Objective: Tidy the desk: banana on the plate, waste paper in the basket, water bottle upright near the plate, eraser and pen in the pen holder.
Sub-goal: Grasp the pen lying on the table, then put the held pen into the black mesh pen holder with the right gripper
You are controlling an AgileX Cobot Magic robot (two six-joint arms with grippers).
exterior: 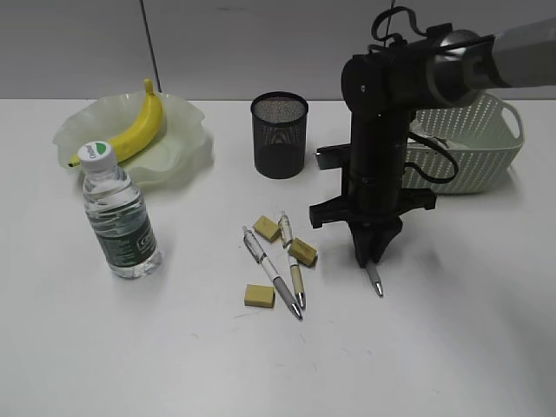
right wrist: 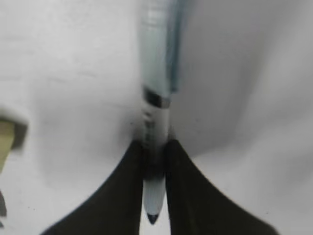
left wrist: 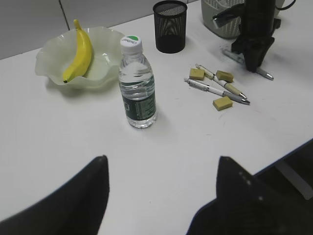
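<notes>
The banana point(exterior: 143, 129) lies in the pale green plate point(exterior: 187, 152). Close to the plate the water bottle point(exterior: 120, 221) stands upright. My right gripper point(exterior: 369, 259) points straight down at the desk point(exterior: 452, 330) and is shut on a pen point(right wrist: 156, 122); the pen's tip point(exterior: 374, 280) sticks out below the fingers. Two more pens point(exterior: 271, 271) and three tan erasers point(exterior: 259, 295) lie left of it. Behind them stands the black mesh pen holder point(exterior: 280, 135). My left gripper point(left wrist: 161, 164) hangs open over bare desk. The waste paper is in the basket.
The sage-green basket point(exterior: 478, 148) sits at the back right, partly behind my right arm. Another eraser point(right wrist: 7, 139) shows at the left edge of the right wrist view. The desk's front edge point(left wrist: 288, 152) runs close to my left gripper.
</notes>
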